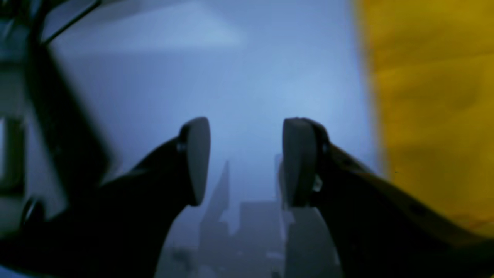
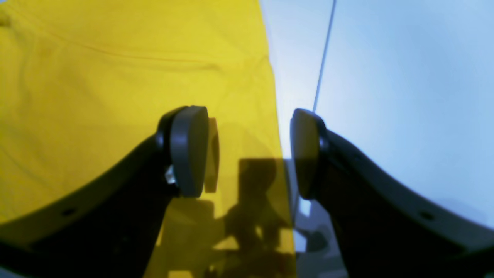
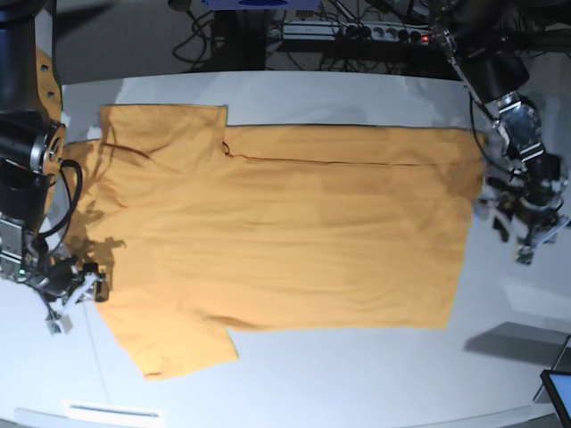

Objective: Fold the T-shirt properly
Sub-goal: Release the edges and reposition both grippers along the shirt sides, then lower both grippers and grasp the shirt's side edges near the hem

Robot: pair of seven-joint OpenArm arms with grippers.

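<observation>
Right gripper (image 2: pixel 249 152) is hovering at nine o'clock, fingers parted and empty, straddling the T-shirt's (image 3: pixel 285 232) edge; the shirt is lying flat across the counter (image 3: pixel 357 374), top strip seemingly folded; left gripper (image 1: pixel 247 158) is moving at three o'clock, parted, empty, just off the hem; next move is calling for pinching edges
</observation>
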